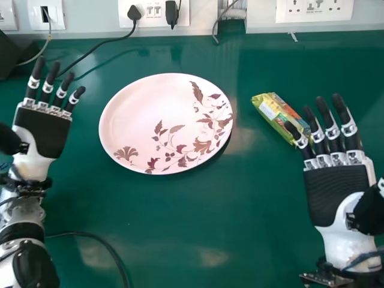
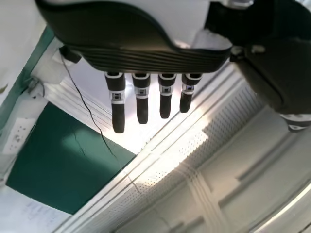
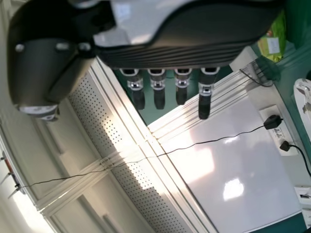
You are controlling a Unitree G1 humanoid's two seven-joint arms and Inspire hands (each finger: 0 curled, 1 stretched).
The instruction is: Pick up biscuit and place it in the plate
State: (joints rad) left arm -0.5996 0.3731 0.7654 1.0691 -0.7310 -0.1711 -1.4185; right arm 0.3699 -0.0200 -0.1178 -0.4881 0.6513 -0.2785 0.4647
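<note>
Green tabletop [image 1: 180, 234] is backed by a pale wall fitted with sockets [image 1: 318, 8], and the plate [image 1: 141, 111] is set near the middle. To the plate's right, the biscuit packet [image 1: 268, 112] is seen lying aslant on the table, just beside the fingertips of the right hand [image 1: 337, 195] in the head view. Both hands are held open, with fingers straight and nothing gripped; the left hand [image 1: 43, 129] is placed at the plate's other side.

For the pick-up, the right hand is best used. Its palm seems to be turned upward, so it should first be rolled over, then brought down across the packet's narrow width, with thumb and fingers set on opposite long sides. Only light pressure should be applied, since the wrapper may slip and the biscuits may be crushed. A clear lift is advised before the rim is crossed, so that the plate is not nudged.

The packet's near end is hidden behind the fingers in the head view, and part of it is blocked by the palm in the right wrist view. The packet is not touched by the fingertips
</note>
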